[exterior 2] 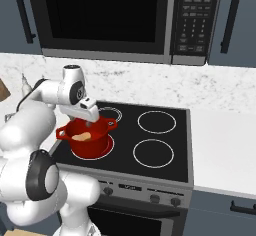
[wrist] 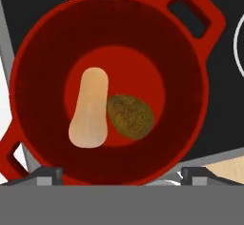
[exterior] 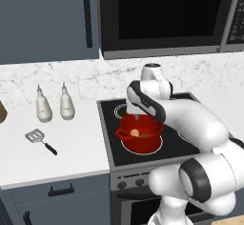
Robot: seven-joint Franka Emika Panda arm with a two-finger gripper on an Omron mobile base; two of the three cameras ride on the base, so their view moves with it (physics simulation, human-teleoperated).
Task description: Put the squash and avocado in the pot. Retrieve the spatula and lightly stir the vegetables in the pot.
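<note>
The red pot [wrist: 193,93] stands on the front left burner of the stove, also seen as the pot [exterior: 141,144] and the pot [exterior 2: 91,148]. Inside it the tan squash [wrist: 89,107] lies on the bottom, with the dark avocado [wrist: 130,117] touching its side. My gripper [wrist: 121,175] hangs straight above the pot, open, nothing between its fingers; it is the gripper [exterior: 138,117] just over the rim and the gripper [exterior 2: 89,123]. The squash [exterior: 135,133] lies below the rim. The spatula [exterior: 40,140] lies flat on the white counter, left of the stove.
Two white bottles [exterior: 44,106] [exterior: 66,104] stand at the back of the counter behind the spatula. A microwave [exterior 2: 105,17] hangs above the stove [exterior 2: 155,145]. A counter [exterior 2: 225,145] runs right of the stove.
</note>
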